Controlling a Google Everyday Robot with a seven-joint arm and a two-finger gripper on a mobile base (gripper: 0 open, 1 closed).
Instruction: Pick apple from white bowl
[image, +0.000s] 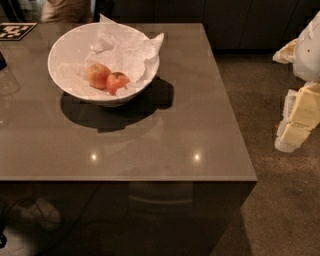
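Observation:
The white bowl (65, 50) stands on the far left part of the grey table, lined with crumpled white paper (125, 50). Two apples lie in its front part. The deeper red-orange apple (117, 82), with a dark stem dimple, is the right one. It touches a paler peach-orange apple (98, 75) on its left. My gripper (296, 127) is at the right edge of the view, off the table's right side and far from the bowl, with nothing seen in it.
The grey table (165, 150) has its right edge right of the middle of the view and its front edge low in view. A black-and-white marker tag (14, 30) lies at the far left corner. A clear glass object (7, 80) stands at the left edge. Brown floor lies to the right.

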